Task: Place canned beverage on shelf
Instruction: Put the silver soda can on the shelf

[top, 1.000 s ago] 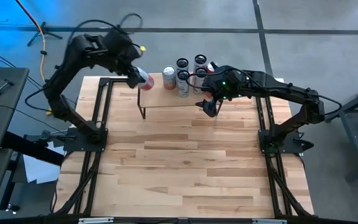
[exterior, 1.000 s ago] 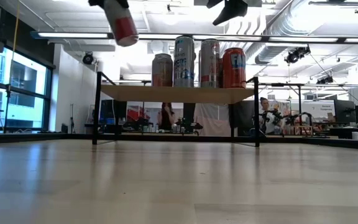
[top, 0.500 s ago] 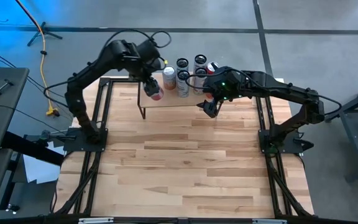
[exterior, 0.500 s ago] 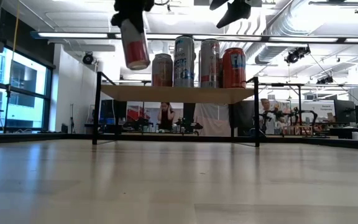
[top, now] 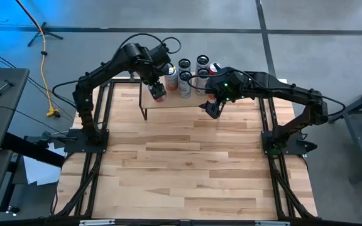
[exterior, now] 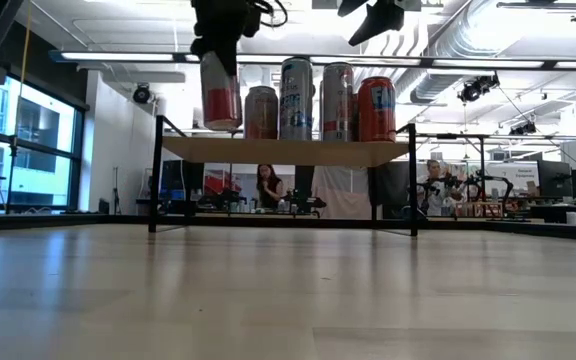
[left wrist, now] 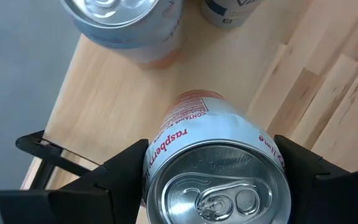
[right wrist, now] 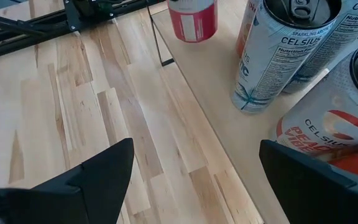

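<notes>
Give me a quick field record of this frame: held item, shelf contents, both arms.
held item: red and white can, upright, in the left gripper
can position: over the shelf's left end, base just above or at the plank; contact cannot be told
shelf contents: at least six other cans standing together toward the right end
left fingers: closed on the can's sides
right gripper: open, empty, hovering above the shelf's right end
background: person seen beyond the table

shelf (top: 168, 100) left end bare, standing cans (exterior: 318, 100) crowd its right half, open table (top: 187, 163) in front
</notes>
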Available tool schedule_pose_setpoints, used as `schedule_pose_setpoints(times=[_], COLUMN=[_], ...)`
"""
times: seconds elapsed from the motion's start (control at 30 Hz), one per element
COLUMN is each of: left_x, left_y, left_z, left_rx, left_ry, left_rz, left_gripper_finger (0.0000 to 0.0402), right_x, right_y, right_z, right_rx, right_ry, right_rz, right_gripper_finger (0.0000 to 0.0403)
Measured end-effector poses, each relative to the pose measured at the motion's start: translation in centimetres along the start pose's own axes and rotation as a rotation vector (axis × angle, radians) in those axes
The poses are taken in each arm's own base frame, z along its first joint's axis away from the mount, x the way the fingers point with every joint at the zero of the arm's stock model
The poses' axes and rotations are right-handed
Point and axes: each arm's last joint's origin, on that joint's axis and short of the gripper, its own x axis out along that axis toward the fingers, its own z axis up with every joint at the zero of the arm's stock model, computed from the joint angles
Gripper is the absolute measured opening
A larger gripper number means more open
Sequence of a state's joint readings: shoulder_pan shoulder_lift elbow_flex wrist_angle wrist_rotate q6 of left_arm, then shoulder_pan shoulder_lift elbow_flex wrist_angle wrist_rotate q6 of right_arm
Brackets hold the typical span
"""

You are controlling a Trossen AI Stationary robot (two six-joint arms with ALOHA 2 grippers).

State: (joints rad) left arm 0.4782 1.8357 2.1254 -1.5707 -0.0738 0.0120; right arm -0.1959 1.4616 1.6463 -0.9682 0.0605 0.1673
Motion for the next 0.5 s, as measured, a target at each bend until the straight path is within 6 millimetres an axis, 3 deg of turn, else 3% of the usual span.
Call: schedule_pose_setpoints(times=[0.2, 0.5], left_x=[1.2, 1.3], left_y=[-0.1, -0.1], left_z=[0.6, 0.6], left_rx=[0.002, 0.002], left_ry=[0.031, 0.033], left_rz=[-0.003, -0.003], left_gripper_finger=[0.0242, 0.0243], right_x=[0.0, 0.0], right_y=[0.0, 0.0], right_z=[0.0, 0.0], right_rx=[0.0, 0.0], right_ry=[0.0, 0.0], right_rz=[0.0, 0.0], right_gripper_finger=[0.0334, 0.0334])
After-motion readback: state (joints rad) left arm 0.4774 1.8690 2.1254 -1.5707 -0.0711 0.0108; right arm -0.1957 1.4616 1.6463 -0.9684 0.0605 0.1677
